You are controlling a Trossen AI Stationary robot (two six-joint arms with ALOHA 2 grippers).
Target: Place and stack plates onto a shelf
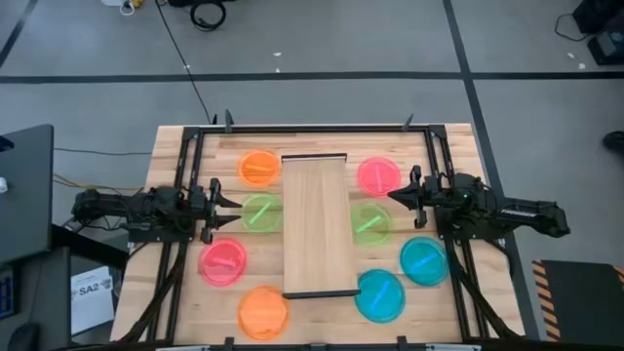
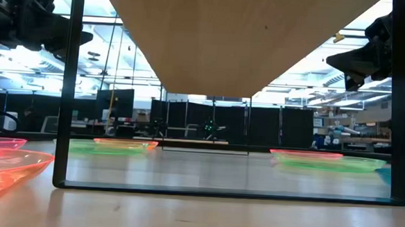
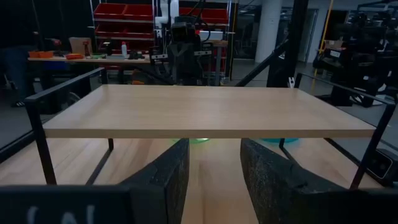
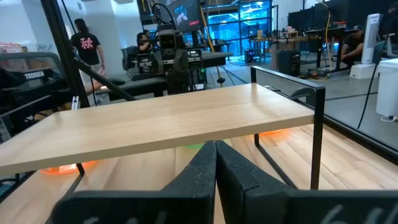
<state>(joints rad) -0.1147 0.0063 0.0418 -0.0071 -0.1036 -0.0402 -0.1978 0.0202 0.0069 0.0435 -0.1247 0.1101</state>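
A robotics lab: red parts bins (image 3: 127,11) on shelving; monitors (image 4: 186,12); taped concrete floor (image 1: 322,49).

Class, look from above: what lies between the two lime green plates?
The shelf, its top bare, lies between the left green plate and the right green plate; the high view shows this.

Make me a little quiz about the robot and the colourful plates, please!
1. True or false: a plate already lies on top of the shelf.
2. Which gripper has its fingers apart? A) left gripper B) right gripper
3. Fill in: two plates, one on each side of the shelf, the left green plate and the right green plate, are both ____.

Key: 1 false, the board is bare. 2 A; the right gripper is shut. 3 green.
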